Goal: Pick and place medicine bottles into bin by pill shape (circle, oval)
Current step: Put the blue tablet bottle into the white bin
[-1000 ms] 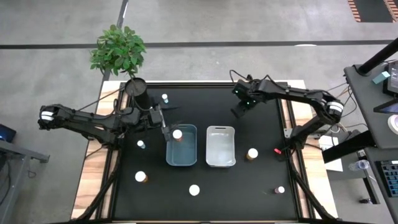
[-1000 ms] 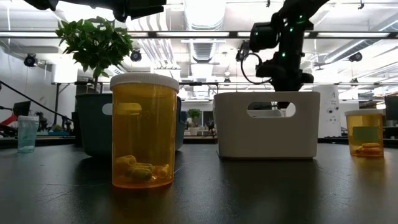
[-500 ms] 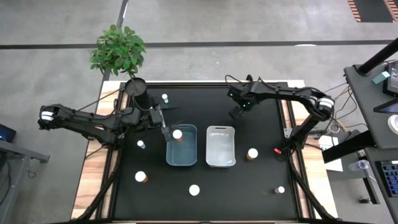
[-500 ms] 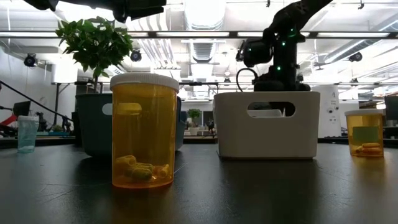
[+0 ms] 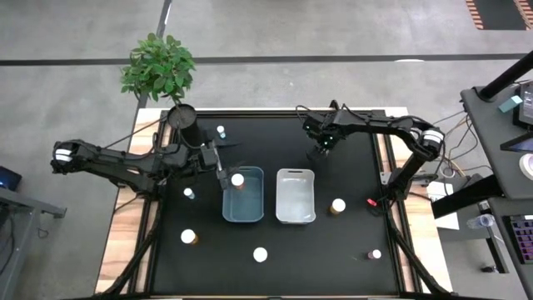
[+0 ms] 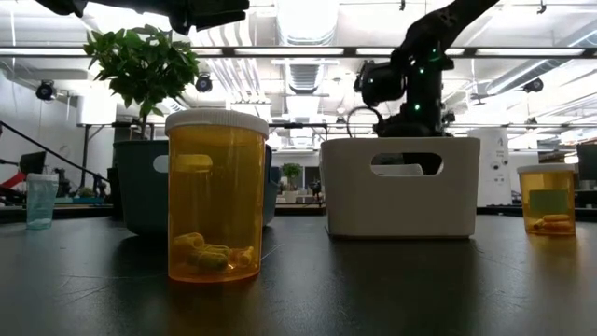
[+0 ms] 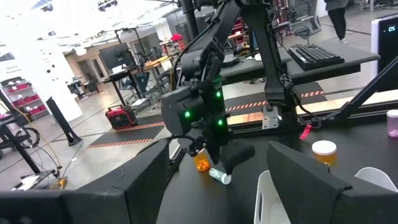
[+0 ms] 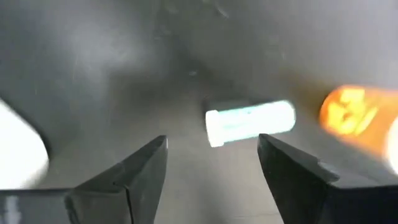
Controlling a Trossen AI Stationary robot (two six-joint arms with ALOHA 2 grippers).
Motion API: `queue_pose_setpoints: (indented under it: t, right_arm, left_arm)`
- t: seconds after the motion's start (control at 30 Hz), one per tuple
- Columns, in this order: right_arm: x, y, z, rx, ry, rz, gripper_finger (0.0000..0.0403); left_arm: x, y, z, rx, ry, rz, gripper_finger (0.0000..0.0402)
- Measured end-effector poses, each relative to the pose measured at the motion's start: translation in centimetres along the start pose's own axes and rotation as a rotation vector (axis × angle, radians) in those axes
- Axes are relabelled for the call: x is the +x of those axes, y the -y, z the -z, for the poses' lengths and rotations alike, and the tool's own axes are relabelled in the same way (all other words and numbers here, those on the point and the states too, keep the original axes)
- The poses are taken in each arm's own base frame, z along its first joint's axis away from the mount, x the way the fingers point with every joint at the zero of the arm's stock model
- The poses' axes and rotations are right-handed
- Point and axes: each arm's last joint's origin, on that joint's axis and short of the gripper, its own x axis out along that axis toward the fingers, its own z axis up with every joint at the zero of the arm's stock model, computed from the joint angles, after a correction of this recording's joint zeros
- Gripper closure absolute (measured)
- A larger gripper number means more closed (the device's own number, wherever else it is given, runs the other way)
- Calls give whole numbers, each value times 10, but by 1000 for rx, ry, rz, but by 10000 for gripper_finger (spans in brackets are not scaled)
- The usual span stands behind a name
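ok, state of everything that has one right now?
left gripper: open, over the blue bin
blue bin: one capped bottle inside
white bin: looks empty
right gripper: open, over the teal bottle
teal bottle: lying on its side, not held
orange bottle: upright, capped

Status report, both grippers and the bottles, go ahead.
Right gripper open, over a small teal bottle lying on its side, orange bottle beside it. Left gripper open near the blue bin. Nothing blocking.

arms point(image 5: 375, 127): dark, jointed | cables: black | wrist lights: green (small)
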Motion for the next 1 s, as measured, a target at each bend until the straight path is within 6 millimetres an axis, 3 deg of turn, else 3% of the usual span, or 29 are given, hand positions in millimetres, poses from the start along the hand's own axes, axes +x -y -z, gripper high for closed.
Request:
queue_pose_setpoints:
  t: [0.23,0.33,0.77,1.0]
  right_arm:
    - [-2,3,8,-792,-82,52,178]
    - [2,3,8,-995,-91,46,185]
    - [46,5,3,-1090,-129,87,215]
    - [60,4,0,-1125,-153,74,267]
  left_arm:
    - [0,0,0,0,0,0,151]
    - [0,0,0,0,-1,0,151]
    - [0,0,0,1,-2,1,151]
    - [0,0,0,1,-2,0,151]
